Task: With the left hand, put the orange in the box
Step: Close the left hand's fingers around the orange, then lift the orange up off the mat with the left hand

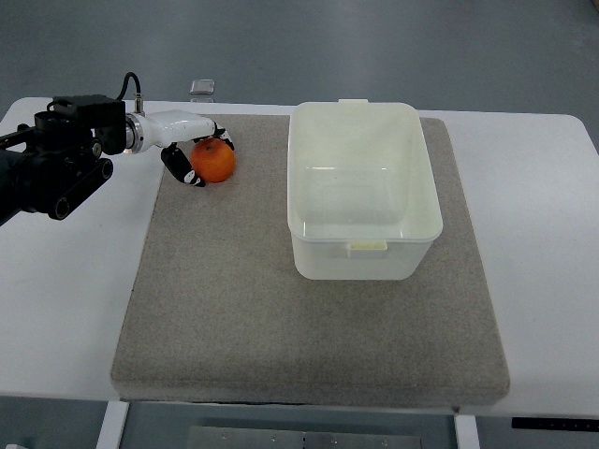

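Nearest me, the grey mat [281,318] covers most of the white table [65,309]. Mid-mat right, I see the white box [363,187] standing open. Far left corner: left hand [192,150], fingers curled around the orange [213,160] on the mat.

oranges: one [213,161]
translucent white plastic boxes: one [362,190]
grey felt mats: one [281,318]
white desks: one [65,309]
robot hands: one, the left hand [192,150]
small grey items beyond desk: one [203,87]
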You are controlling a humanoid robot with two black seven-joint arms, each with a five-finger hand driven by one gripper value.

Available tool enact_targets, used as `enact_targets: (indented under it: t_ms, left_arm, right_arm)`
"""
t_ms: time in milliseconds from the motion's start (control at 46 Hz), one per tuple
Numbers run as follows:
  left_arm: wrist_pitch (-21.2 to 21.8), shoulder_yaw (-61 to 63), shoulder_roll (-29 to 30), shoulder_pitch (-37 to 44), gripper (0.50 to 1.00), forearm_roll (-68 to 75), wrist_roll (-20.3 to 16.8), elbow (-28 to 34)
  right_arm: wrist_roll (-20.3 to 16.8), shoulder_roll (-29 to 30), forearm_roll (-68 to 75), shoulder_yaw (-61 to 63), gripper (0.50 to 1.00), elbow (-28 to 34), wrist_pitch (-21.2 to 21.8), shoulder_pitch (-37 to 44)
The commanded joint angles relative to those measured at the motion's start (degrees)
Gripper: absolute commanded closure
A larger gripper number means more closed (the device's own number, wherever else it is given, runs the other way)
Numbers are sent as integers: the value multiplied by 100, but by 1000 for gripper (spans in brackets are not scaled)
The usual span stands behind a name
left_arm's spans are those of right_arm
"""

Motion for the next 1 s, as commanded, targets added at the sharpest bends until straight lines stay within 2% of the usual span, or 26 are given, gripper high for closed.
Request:
enact_targets:
  t_ms: [0,391,609,717,804,978]
  left_arm:
    - [-8,3,1,-14,1000,10,0,7]
    - [-26,3,97,-198,1000,-8,0,-63]
    - [-104,-32,624,-638,1000,-131,-9,-326]
    - [-447,-85,905,-866,1000,-166,-9,-599]
    - [-667,-103,1230,-998,1000,-341,-9,-1064]
    - [-825,-103,1951,-1156,1000,-807,-1,-2075]
  right_arm:
    - [0,0,5,0,574,0,0,0]
    - [0,0,-3,0,574,0,0,0]
    - [0,0,6,0,574,0,0,0]
    - [0,0,5,0,574,0,0,0]
    - [0,0,-3,0,574,0,0,0]
    - [0,0,-3,0,574,0,0,0]
